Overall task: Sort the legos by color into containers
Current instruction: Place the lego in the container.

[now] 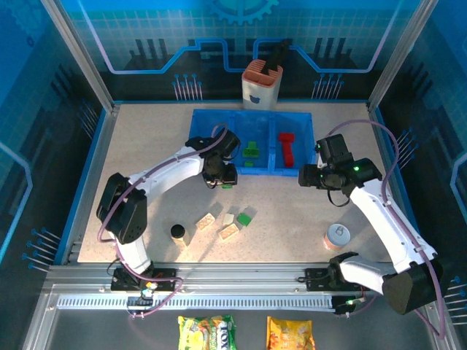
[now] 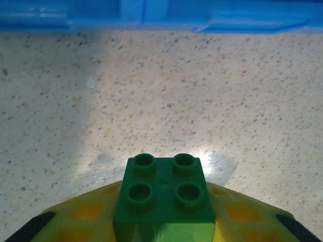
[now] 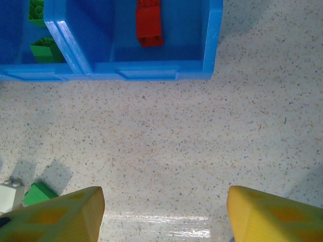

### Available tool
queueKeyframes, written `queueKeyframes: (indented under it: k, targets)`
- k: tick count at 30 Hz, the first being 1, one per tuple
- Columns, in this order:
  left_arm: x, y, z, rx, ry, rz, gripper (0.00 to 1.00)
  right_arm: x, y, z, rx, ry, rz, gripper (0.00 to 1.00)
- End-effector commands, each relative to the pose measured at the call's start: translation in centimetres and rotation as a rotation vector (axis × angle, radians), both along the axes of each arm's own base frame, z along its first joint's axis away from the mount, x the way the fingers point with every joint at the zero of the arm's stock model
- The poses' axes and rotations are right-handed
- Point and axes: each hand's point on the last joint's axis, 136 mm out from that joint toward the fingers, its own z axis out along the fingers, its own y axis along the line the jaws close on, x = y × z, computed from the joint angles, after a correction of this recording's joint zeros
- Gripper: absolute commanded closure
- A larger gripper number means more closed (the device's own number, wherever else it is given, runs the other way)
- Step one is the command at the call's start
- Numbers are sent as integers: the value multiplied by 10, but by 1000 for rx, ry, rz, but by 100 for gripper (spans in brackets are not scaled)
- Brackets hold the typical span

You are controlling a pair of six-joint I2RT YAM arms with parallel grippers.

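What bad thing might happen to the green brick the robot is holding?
The green brick sticks out of the left gripper, so it may slip. The tray wall is just ahead; carried low, the brick could bump it. It might also miss the middle compartment, where other green legos lie.

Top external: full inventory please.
tray: one, translucent blue, far centre
green legos: at least three, green, middle compartment
red legos: count unclear, red, right compartment
cream legos: two or three, cream, before tray
loose green lego: one, green, beside them
held green lego: one, green, just short of tray
black cylinder: one, black, near left
tin can: one, silver-topped, near right
cup holder: one, orange-and-white, behind tray
snack packets: two, yellow, bottom edge
left gripper: one, yellow-tipped, shut on held green lego
right gripper: one, yellow-tipped, open, off tray's right corner
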Motion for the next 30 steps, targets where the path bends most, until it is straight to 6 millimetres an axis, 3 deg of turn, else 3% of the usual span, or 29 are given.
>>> queueKeyframes:
  k: [1, 13, 24, 30]
  targets:
    - [6, -14, 8, -8, -5, -43, 68, -4, -1, 6, -19, -4, 8, 34]
    - [60, -47, 19, 8, -97, -52, 68, -1, 0, 7, -20, 3, 10, 34]
    - [127, -62, 14, 115, -248, -43, 68, 7, 2, 12, -26, -4, 21, 34]
    - [164, -60, 7, 195, -367, -7, 68, 6, 2, 11, -30, 2, 24, 34]
